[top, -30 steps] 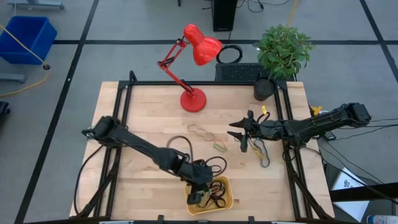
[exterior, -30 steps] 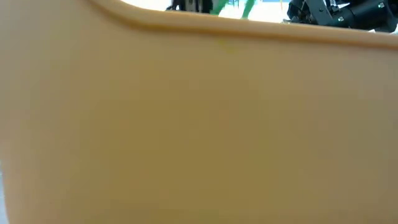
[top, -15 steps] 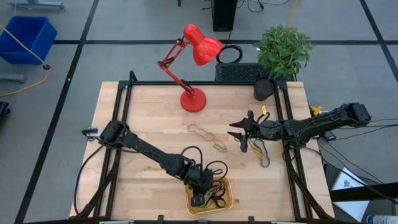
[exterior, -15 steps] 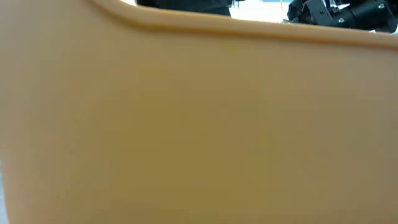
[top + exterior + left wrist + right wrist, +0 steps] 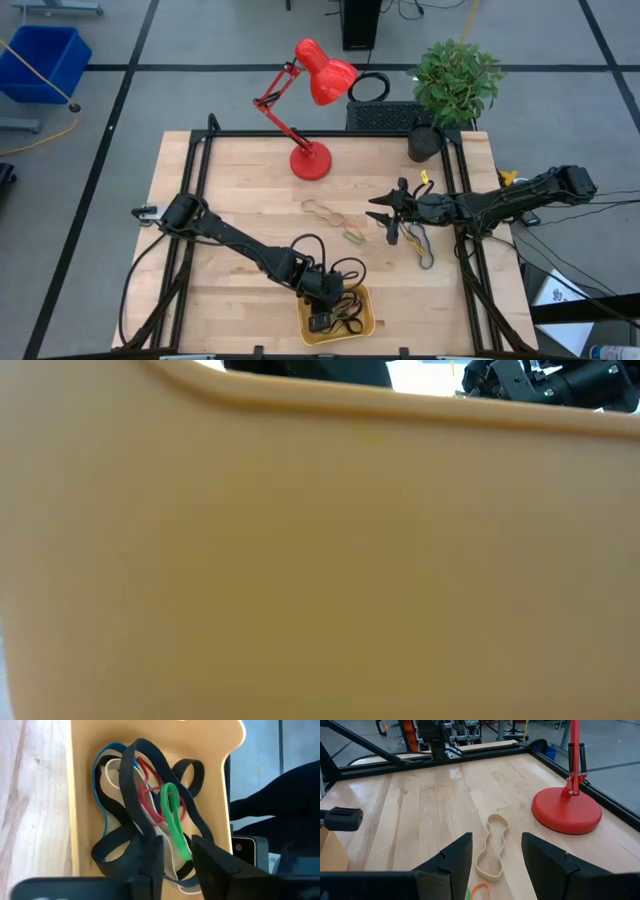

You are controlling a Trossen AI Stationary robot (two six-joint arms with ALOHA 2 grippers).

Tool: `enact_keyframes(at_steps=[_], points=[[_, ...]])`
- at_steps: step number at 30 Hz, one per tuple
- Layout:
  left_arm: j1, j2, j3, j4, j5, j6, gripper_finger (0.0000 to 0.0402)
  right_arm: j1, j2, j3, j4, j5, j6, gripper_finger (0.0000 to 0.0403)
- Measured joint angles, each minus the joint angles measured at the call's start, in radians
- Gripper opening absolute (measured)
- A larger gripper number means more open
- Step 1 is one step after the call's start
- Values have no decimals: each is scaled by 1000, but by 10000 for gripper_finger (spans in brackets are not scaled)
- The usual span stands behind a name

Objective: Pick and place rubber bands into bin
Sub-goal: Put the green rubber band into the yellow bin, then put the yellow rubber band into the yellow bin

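The left tool (image 5: 322, 320) hangs low over the bin (image 5: 365, 322) at the counter's (image 5: 240, 180) near edge, its fingers (image 5: 147, 857) slightly parted around a green band (image 5: 172, 820), placed so the band drops onto the tangle of bands (image 5: 135, 815) already inside. The right tool (image 5: 390, 217) waits open over the counter by a tan band (image 5: 492, 845) not yet collected. Since a second ago, the left tool has moved deeper over the bin; the right has stayed put.

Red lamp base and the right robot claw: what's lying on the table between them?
In the right wrist view, a tan rubber band lies flat on the wood between the red lamp base and the open right gripper, with an orange band nearer the gripper.
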Motion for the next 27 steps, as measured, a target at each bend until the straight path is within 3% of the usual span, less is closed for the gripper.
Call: enact_keyframes(at_steps=[6, 12, 16, 21, 27], points=[[4, -49, -2, -20, 15, 44, 159, 2, -9, 0, 2, -1, 4, 164], [19, -182, -2, -80, -23, 188, 176, 15, -51, 62, -94, -52, 4, 164], [44, -283, -15, -107, -55, 295, 177, 16, -50, 208, -379, -37, 30, 164], [79, -393, -18, -273, -114, 387, 177, 15, -14, 395, -787, 28, 161, 164], [120, -511, -22, -426, -262, 468, 177, 35, 21, 435, -1055, 24, 270, 164]])
